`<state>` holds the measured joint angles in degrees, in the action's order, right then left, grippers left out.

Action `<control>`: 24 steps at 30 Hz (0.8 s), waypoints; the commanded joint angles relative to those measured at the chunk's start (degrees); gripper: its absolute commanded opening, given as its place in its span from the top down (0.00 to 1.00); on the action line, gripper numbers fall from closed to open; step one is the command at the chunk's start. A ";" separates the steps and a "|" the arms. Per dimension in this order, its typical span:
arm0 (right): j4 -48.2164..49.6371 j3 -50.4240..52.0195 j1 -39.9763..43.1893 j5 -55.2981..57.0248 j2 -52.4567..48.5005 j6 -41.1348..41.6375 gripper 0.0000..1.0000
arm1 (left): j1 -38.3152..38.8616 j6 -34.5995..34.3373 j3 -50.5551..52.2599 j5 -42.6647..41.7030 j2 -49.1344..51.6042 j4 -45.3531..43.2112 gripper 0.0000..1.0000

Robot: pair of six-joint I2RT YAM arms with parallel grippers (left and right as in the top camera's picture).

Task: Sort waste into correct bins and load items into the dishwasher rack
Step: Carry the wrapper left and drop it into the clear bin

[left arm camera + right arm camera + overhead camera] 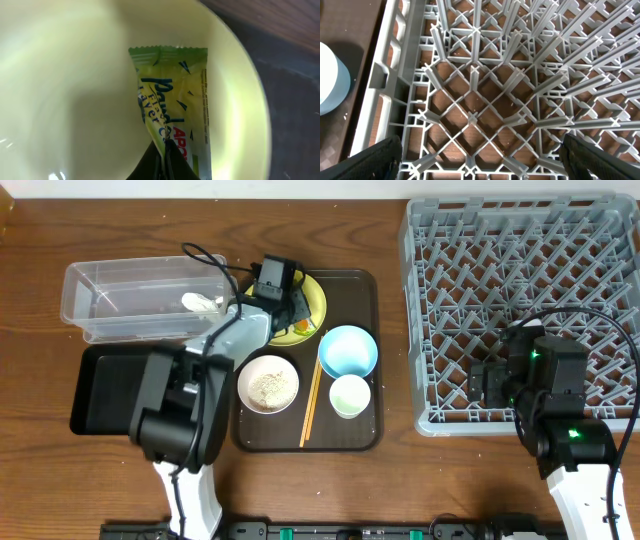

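My left gripper [283,310] is down on the round yellow plate [312,302], which sits at the back of the brown serving tray. In the left wrist view its jaws [166,161] are shut on the lower edge of the green-and-orange snack wrapper [172,105], which lies on the plate [65,90]. The white bowl [268,384] holds whitish crumbs. The light blue bowl [348,351], small cup [350,395] and chopsticks [311,405] lie on the tray. My right gripper [497,385] hangs open and empty over the front left of the grey rack [530,280]; in the right wrist view its jaws [485,165] are above the pegs [475,95].
The clear tub [140,295] stands at the back left with a small white scrap [200,303] inside. The black tray [105,385] lies in front of it. The brown serving tray [362,430] sits between the bins and the rack.
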<state>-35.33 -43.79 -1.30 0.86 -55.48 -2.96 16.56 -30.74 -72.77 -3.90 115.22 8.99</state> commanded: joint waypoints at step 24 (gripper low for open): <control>-0.09 -1.20 -0.13 -0.31 0.46 0.76 0.01 | -24.13 3.96 -0.59 3.54 -15.45 6.78 0.65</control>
<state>-35.33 -43.81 -1.30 0.86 -55.46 -2.96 -6.50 -26.98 -72.79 -0.89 99.15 15.66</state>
